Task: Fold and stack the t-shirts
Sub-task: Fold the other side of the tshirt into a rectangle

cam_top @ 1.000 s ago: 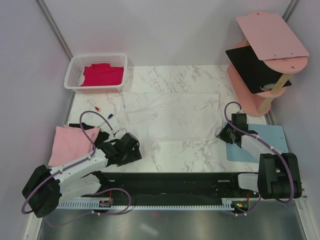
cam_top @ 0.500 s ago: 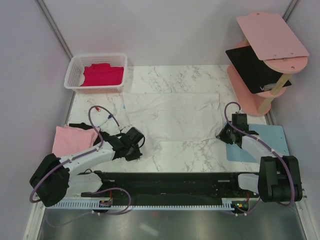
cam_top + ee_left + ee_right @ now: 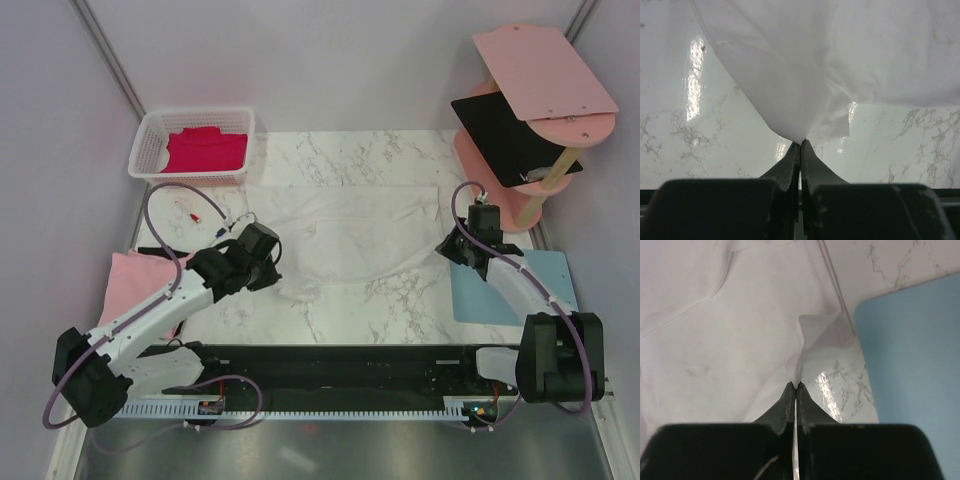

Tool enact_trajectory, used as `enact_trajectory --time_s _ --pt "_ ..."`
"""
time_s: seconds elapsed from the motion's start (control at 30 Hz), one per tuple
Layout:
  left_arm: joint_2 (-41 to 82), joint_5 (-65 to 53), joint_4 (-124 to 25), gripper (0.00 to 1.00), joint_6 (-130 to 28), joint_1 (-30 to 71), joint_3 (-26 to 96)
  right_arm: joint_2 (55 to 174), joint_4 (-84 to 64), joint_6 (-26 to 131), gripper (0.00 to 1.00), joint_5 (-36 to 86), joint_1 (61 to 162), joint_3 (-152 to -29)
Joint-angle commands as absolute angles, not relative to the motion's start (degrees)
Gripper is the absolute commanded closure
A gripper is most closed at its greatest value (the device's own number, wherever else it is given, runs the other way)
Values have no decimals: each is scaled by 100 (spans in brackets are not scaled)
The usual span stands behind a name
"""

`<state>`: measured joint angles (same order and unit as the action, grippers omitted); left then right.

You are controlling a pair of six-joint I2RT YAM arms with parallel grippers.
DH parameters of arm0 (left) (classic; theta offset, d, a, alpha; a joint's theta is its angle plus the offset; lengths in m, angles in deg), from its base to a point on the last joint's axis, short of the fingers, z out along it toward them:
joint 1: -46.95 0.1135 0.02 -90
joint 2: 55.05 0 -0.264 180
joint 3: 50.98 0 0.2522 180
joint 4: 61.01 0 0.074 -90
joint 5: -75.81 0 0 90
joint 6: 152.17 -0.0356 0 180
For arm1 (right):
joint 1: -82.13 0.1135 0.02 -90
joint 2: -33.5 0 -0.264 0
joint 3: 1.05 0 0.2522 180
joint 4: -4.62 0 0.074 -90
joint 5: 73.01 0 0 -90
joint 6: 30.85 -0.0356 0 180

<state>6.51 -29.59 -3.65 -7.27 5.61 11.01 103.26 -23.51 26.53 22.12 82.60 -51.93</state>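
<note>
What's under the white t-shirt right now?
Only the marble table shows beneath the raised near edge of the white t-shirt, which the left end effector and right end effector pinch. Farther back the cloth lies flat; whatever is beneath it there is hidden.

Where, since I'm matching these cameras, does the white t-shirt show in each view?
Top external: white t-shirt spread across mid-table, between the arms.
Left wrist: the t-shirt fills the upper frame, a corner pinched in the left gripper.
Right wrist: the t-shirt fills left and centre, edge pinched in the right gripper.
Shared landmark: the marble tabletop.
</note>
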Motion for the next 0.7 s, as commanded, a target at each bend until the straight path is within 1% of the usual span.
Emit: enact_trajectory --time_s 0.0,0.13,0.23,0.43,0.67 --pt "928 -3283 -347 98 -1408 1038 1639 10932 -1944 2812 100 2016 8248 -5759" --pt "1331 -2941 -655 98 -1909 1836 1885 11540 -1697 2804 100 2068 8239 -6129" --pt "1656 -2861 -770 98 -2217 2163 2218 11927 -1583 2769 100 2095 8081 -6393" --pt "2316 -2782 -945 98 -2587 2471 2754 12472 -1433 2672 100 2209 8055 -6815" --pt "3178 -2799 -1042 98 -2806 2551 3458 12921 -1406 2681 100 2121 8046 -7211"
